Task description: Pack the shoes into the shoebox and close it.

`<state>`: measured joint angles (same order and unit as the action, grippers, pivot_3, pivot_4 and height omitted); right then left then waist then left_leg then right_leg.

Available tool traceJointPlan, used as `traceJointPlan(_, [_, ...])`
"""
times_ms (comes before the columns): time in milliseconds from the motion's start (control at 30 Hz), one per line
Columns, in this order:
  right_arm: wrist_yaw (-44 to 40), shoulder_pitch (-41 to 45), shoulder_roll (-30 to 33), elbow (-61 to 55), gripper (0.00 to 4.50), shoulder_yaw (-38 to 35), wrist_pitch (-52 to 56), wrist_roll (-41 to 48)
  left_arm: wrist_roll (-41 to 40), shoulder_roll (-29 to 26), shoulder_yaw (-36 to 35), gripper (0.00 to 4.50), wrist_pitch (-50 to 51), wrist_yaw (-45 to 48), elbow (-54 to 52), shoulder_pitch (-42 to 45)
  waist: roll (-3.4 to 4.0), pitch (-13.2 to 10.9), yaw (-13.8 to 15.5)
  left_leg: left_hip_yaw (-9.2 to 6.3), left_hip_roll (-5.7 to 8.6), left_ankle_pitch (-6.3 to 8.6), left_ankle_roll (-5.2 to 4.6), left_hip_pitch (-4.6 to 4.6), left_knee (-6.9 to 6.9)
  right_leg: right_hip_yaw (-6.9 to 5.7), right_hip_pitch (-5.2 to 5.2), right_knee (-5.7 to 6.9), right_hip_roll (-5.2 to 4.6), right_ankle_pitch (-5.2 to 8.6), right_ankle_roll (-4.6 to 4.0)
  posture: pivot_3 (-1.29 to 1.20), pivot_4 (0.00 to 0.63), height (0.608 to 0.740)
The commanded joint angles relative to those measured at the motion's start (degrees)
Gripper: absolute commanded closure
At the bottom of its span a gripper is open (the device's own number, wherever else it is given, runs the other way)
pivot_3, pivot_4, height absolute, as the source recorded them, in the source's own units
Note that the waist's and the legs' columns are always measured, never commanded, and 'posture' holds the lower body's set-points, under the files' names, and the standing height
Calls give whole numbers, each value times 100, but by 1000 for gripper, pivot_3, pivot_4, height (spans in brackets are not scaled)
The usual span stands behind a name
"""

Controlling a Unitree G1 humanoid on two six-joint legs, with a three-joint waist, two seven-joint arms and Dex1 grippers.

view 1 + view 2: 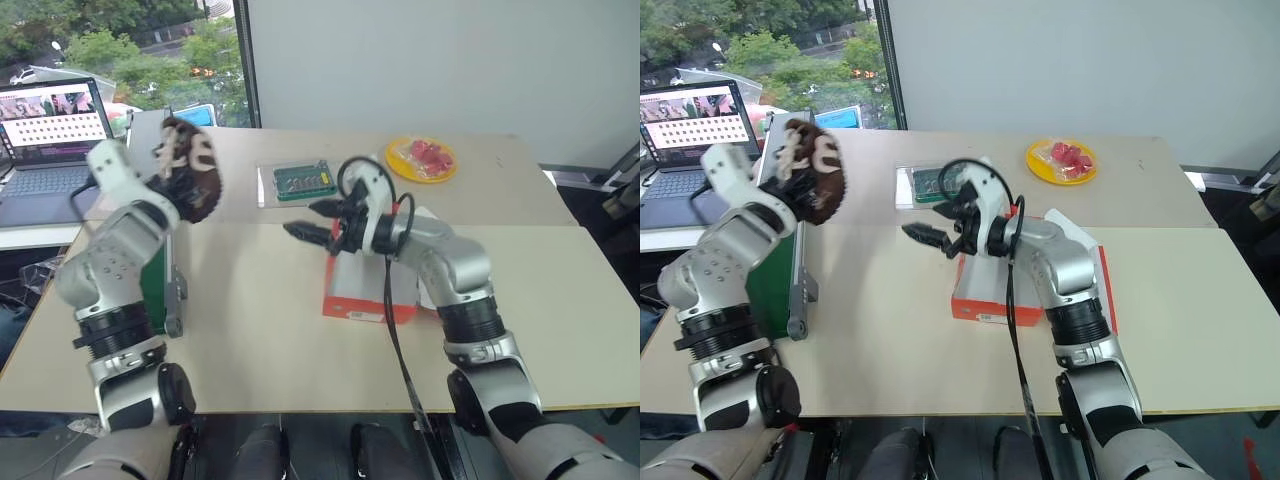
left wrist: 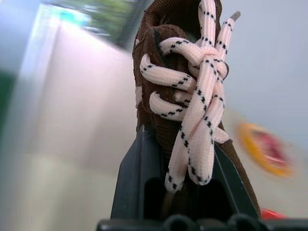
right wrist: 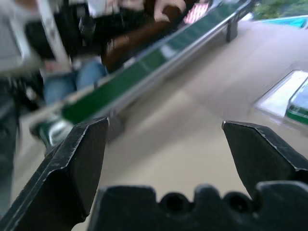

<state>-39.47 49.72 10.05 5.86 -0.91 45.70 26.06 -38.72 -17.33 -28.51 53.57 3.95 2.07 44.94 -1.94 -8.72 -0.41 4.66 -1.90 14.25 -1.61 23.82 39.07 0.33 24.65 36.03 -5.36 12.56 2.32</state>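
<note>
My left gripper (image 1: 175, 185) is shut on a dark brown shoe (image 1: 195, 165) with cream-white laces (image 2: 199, 103), held up in the air over the table's left side. Its black fingers (image 2: 132, 183) clamp the shoe from both sides. The orange-red shoebox (image 1: 368, 300) sits at the table's middle right, largely hidden under my right forearm. My right gripper (image 1: 305, 220) hangs open and empty in front of the box's left side, pointing toward the shoe, its fingers (image 3: 82, 159) wide apart.
A green conveyor belt lies flat along the table's left side under the shoe. A clear tray with a green board (image 1: 295, 182) and a yellow plate (image 1: 421, 158) lie further back. A laptop (image 1: 50, 130) is far left. A person (image 3: 144, 29) sits beyond the belt.
</note>
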Motion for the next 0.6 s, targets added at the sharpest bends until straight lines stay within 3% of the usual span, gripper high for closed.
traceJointPlan(33, [506, 302, -275, -184, 0, -803, 559, 826, -432, 141, 465, 4351, 345, 322, -297, 436, -1, 0, -23, 0, 3, 0, 0, -1, -1, 0, 0, 0, 2, 0, 0, 0, 150, 740])
traceJointPlan(133, [1307, 682, -542, 193, 0, -1752, 1170, 1558, -582, 294, 850, 4351, 539, 572, -258, 754, -2, -2, -39, -1, 2, 0, -3, 0, -2, 2, 4, 5, 9, -1, -1, 0, 150, 740])
traceJointPlan(300, [1586, 629, -388, 247, 0, -1708, 1791, 1691, -601, 539, 1197, 4351, 570, 753, -76, 1039, -1, -1, -72, 6, 3, 8, -21, -6, -13, 14, 7, 2, 12, -1, -3, 0, 150, 740])
traceJointPlan(600, [1864, 630, -376, 353, 0, -1914, 1789, 1803, -576, 738, 1407, 4351, 513, 947, 94, 1200, -1, -2, -73, 13, 6, -14, 3, 28, -11, 23, 45, 7, 13, -1, -2, 0, 150, 740])
